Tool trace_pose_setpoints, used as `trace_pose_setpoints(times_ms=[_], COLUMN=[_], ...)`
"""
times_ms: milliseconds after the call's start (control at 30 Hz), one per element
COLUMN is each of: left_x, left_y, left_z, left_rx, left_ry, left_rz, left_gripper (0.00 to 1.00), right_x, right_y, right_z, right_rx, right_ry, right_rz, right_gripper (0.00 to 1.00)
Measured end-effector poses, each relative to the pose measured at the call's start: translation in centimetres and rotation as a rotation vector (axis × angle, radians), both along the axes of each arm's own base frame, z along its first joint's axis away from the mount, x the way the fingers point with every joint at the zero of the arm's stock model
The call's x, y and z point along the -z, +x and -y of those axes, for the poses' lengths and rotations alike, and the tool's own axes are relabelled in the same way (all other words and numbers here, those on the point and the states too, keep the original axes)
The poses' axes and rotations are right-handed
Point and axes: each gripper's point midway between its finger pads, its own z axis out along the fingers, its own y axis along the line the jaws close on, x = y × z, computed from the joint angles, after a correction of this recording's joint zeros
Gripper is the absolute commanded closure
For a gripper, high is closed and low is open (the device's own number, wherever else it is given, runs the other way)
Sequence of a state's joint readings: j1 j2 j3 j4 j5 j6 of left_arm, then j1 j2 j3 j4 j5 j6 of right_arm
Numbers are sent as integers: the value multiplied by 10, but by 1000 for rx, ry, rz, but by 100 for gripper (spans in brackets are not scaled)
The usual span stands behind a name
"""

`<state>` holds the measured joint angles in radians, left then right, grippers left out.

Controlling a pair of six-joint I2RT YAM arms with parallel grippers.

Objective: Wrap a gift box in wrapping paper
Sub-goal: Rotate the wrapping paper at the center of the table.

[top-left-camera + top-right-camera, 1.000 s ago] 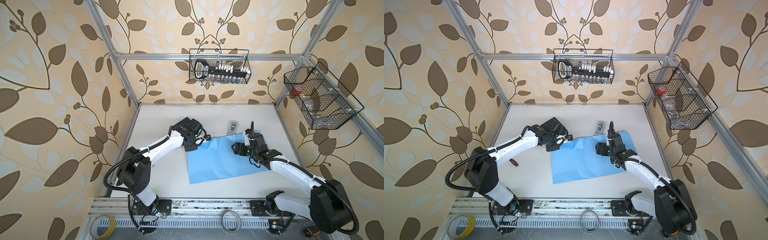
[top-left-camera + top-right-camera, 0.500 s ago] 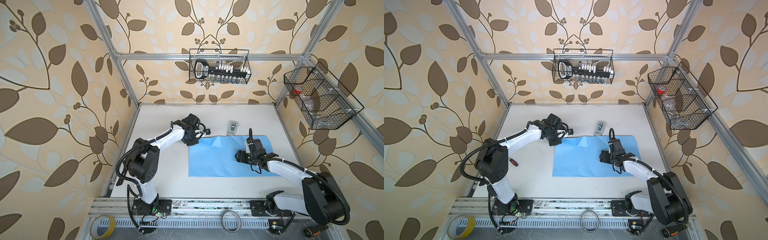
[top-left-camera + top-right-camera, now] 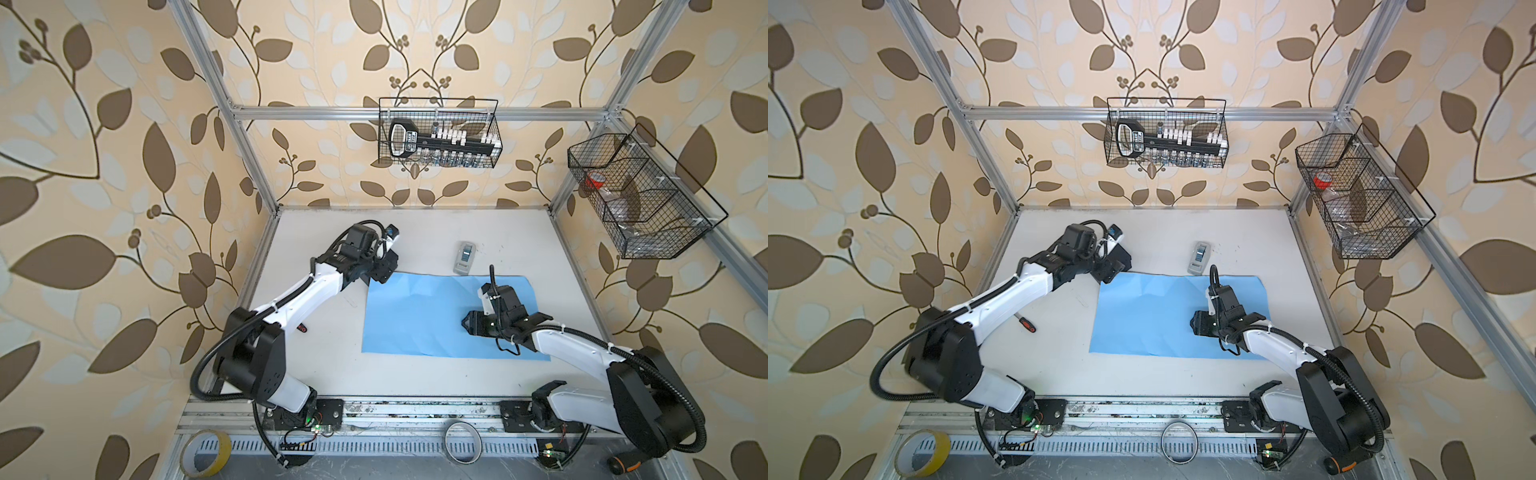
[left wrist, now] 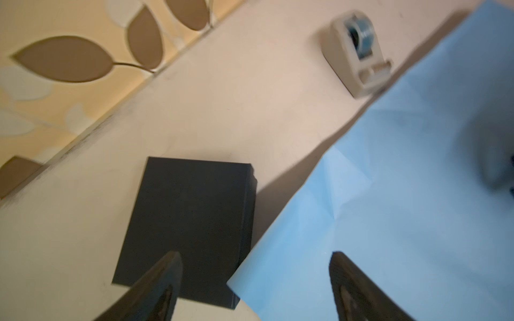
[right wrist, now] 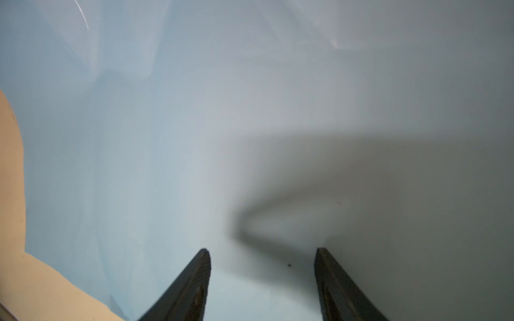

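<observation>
Now looking down at a large thin rectangular sheet of light sky-blue wrapping paper, lying flat and faintly creased on the white tabletop and showing in both top views.

Finding the small matte black square cardboard gift box off the sheet, sitting level on bare table just beside the paper's far left corner. Seeing it clearly only in the left wrist view; in both top views not separating it from the black gripper above it. Not managing to tell touching from merely adjoining where the paper's corner is meeting the box's side.

Finding the left gripper hanging over that spot, straddling the near side of the box and the corner of the sheet, with fingers spread wide apart and gripping nothing.

Finding the right gripper low over the right half of the sheet, pointing toward the sheet's middle, with fingers parted and only blue paper showing between them. Not being able to tell contact with the paper from the blurred right wrist view.

Also noting a small grey-white tape dispenser standing on the table just past the sheet's far edge, apart from the box. Noting too a red-handled screwdriver lying on bare table to the left of the sheet, well apart from it, and a yellow tape roll resting in front of the table's near rail.
</observation>
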<state>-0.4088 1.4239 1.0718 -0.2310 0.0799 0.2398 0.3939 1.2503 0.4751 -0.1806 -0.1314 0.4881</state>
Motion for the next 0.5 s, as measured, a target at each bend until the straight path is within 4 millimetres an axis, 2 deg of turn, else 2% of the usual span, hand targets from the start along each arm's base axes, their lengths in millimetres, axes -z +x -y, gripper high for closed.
trace_pose_setpoints(times_ms=[100, 167, 333, 500], left_x=[-14, -13, 13, 42], left_y=[-4, -2, 12, 14], left_z=[-24, -38, -82, -93], left_rx=[-183, -273, -496, -583], left_ry=[-124, -185, -276, -438], left_rz=[1, -33, -150, -277], left_gripper=[4, 3, 1, 1], right_x=[-10, -19, -33, -17], right_y=[6, 15, 55, 71], right_z=[-1, -5, -21, -31], right_rx=[-16, -16, -4, -5], right_ry=[-8, 1, 25, 21], right_rz=[38, 67, 127, 107], right_gripper=[32, 29, 25, 24])
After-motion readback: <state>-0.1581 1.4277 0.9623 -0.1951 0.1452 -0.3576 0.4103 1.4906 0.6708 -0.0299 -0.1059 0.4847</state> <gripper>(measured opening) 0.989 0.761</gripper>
